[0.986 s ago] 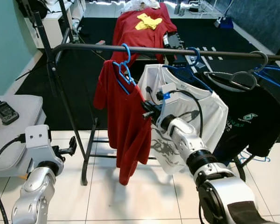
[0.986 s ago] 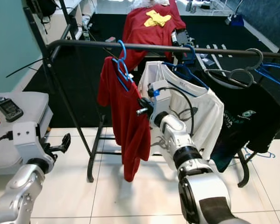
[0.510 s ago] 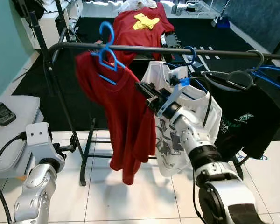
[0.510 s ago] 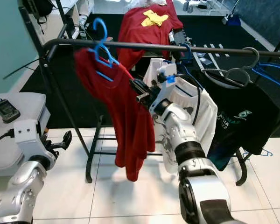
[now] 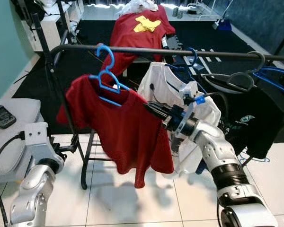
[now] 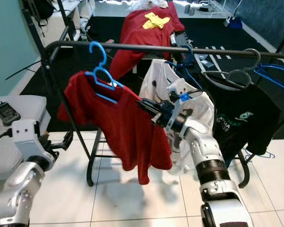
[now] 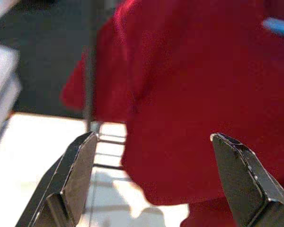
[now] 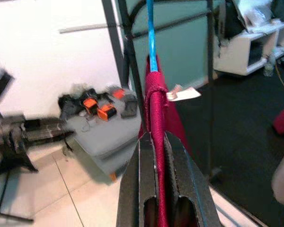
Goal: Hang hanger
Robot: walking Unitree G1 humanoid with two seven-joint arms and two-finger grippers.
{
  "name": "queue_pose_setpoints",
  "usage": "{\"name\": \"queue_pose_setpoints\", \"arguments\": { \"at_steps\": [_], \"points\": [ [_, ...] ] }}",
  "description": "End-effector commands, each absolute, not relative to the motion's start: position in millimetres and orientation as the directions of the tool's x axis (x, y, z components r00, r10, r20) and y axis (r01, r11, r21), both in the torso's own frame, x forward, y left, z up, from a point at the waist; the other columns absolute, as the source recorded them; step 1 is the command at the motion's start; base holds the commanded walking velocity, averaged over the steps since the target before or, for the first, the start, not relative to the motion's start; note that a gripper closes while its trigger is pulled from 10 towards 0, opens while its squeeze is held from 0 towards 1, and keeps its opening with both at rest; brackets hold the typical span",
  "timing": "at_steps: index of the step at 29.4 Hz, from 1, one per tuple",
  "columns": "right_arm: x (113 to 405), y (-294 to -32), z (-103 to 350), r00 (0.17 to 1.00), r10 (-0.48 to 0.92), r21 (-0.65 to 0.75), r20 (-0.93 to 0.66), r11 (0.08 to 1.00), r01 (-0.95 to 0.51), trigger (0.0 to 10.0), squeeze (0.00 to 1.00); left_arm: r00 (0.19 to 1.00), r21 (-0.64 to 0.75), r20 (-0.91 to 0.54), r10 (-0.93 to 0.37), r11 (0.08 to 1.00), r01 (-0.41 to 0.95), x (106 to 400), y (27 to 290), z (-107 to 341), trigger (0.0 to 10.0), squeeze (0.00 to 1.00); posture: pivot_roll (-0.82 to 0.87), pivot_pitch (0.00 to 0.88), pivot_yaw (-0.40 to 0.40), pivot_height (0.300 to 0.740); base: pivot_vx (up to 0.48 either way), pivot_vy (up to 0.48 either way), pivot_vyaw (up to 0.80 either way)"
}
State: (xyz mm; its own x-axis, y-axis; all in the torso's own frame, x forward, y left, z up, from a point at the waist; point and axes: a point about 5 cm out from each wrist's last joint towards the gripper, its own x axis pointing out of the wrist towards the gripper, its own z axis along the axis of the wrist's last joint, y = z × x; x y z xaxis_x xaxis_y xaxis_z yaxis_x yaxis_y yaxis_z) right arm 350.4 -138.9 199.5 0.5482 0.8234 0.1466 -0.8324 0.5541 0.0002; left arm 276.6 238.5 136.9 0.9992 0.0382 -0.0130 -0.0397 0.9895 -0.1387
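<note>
A red T-shirt [image 5: 118,130] hangs on a blue hanger [image 5: 107,75], tilted, its hook [image 5: 106,51] level with the black rail [image 5: 146,49]. Whether the hook rests on the rail is unclear. My right gripper [image 5: 154,109] is shut on the shirt's shoulder at the hanger's right end. In the right wrist view the fingers [image 8: 142,189] pinch red cloth, and the blue hanger arm [image 8: 150,28] runs away from them. My left gripper [image 5: 72,144] stays low at the left, open, with the red shirt [image 7: 180,94] ahead of its fingers [image 7: 75,165].
A white shirt [image 5: 163,87] and a black shirt [image 5: 255,113] on a grey hanger fill the rail to the right. The rack's left post [image 5: 61,94] stands near my left arm. A grey seat [image 5: 12,137] carries a black device [image 5: 1,116]. White tiles lie below.
My right gripper has swung outward and the hanger's hook has come down from above the rail to rail height. The red shirt now hangs spread broadside. The left arm has barely moved.
</note>
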Motion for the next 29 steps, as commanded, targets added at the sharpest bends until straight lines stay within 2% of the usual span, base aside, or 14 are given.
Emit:
{"name": "queue_pose_setpoints", "arguments": {
  "at_steps": [1,3,5,6,7,8,9,11,13,15,17,18,22,29],
  "points": [
    [344.2,-143.6,202.7,0.521,0.842,-0.018,0.139,0.529,-0.849,0.0,0.00,1.000,-0.122,0.005,-0.015,0.992,0.015,271.2,243.1,142.4,10.0,0.00,-0.05,0.095,0.002,0.740,0.000,0.000,0.00],
    [333.4,-164.5,198.7,0.517,0.853,-0.037,0.067,0.520,-0.853,0.0,0.00,0.978,-0.080,0.074,-0.194,0.977,0.200,260.2,246.3,164.8,10.0,0.00,-0.05,0.098,0.003,0.740,0.000,0.000,0.00],
    [333.4,-164.5,198.7,0.517,0.853,-0.037,0.067,0.520,-0.853,0.0,0.00,0.978,-0.080,0.074,-0.194,0.977,0.200,260.2,246.3,164.8,10.0,0.00,-0.05,0.098,0.003,0.740,0.000,0.000,0.00],
    [326.8,-173.2,197.5,0.493,0.870,-0.050,0.022,0.493,-0.868,0.0,0.00,0.941,-0.056,0.114,-0.319,0.944,0.326,252.3,244.5,180.4,10.0,0.00,-0.05,0.096,0.002,0.740,0.000,0.000,0.00],
    [326.8,-173.2,197.5,0.493,0.870,-0.050,0.022,0.493,-0.868,0.0,0.00,0.941,-0.056,0.114,-0.319,0.944,0.326,252.3,244.5,180.4,10.0,0.00,-0.05,0.096,0.002,0.740,0.000,0.000,0.00],
    [310.6,-184.8,196.2,0.403,0.912,-0.059,-0.071,0.400,-0.915,0.0,0.00,0.831,0.003,0.161,-0.532,0.842,0.539,236.7,234.5,203.1,10.0,0.00,-0.05,0.095,0.006,0.740,0.000,0.000,0.00],
    [310.6,-184.8,196.2,0.403,0.912,-0.059,-0.071,0.400,-0.915,0.0,0.00,0.831,0.003,0.161,-0.532,0.842,0.539,236.7,234.5,203.1,10.0,0.00,-0.05,0.095,0.006,0.740,0.000,0.000,0.00],
    [299.2,-187.9,195.7,0.331,0.935,-0.041,-0.125,0.328,-0.944,0.0,0.00,0.758,0.028,0.193,-0.623,0.776,0.630,229.3,225.5,213.2,10.0,0.00,-0.06,0.094,0.008,0.740,0.000,0.000,0.00],
    [294.4,-187.6,195.8,0.300,0.943,-0.031,-0.142,0.299,-0.954,0.0,0.00,0.736,0.032,0.214,-0.643,0.757,0.652,228.0,221.7,216.8,10.0,0.00,-0.06,0.095,0.010,0.740,0.000,0.000,0.00],
    [285.0,-180.5,197.3,0.227,0.964,-0.012,-0.142,0.228,-0.974,0.0,0.00,0.657,0.020,0.278,-0.701,0.688,0.725,223.2,206.1,224.0,10.0,0.00,-0.06,0.090,0.015,0.740,0.000,0.000,0.00],
    [285.0,-180.5,197.3,0.227,0.964,-0.012,-0.142,0.228,-0.974,0.0,0.00,0.657,0.020,0.278,-0.701,0.688,0.725,223.2,206.1,224.0,10.0,0.00,-0.06,0.090,0.015,0.740,0.000,0.000,0.00],
    [281.3,-173.9,200.7,0.193,0.974,-0.005,-0.119,0.194,-0.981,0.0,0.00,0.603,0.012,0.318,-0.731,0.640,0.769,220.1,196.8,227.5,10.0,0.00,-0.06,0.088,0.017,0.740,0.000,0.000,0.00],
    [275.7,-163.3,215.1,0.139,0.989,-0.002,-0.046,0.139,-0.990,0.0,0.00,0.484,0.023,0.352,-0.801,0.525,0.851,211.6,185.0,229.3,10.0,0.00,-0.06,0.088,0.021,0.740,0.000,0.000,0.00],
    [268.4,-163.4,225.2,0.079,0.997,0.038,0.017,0.078,-0.996,0.0,0.00,0.461,0.034,0.350,-0.816,0.503,0.864,208.7,189.2,229.2,10.0,0.00,-0.06,0.084,0.019,0.740,0.000,0.000,0.00]
  ]
}}
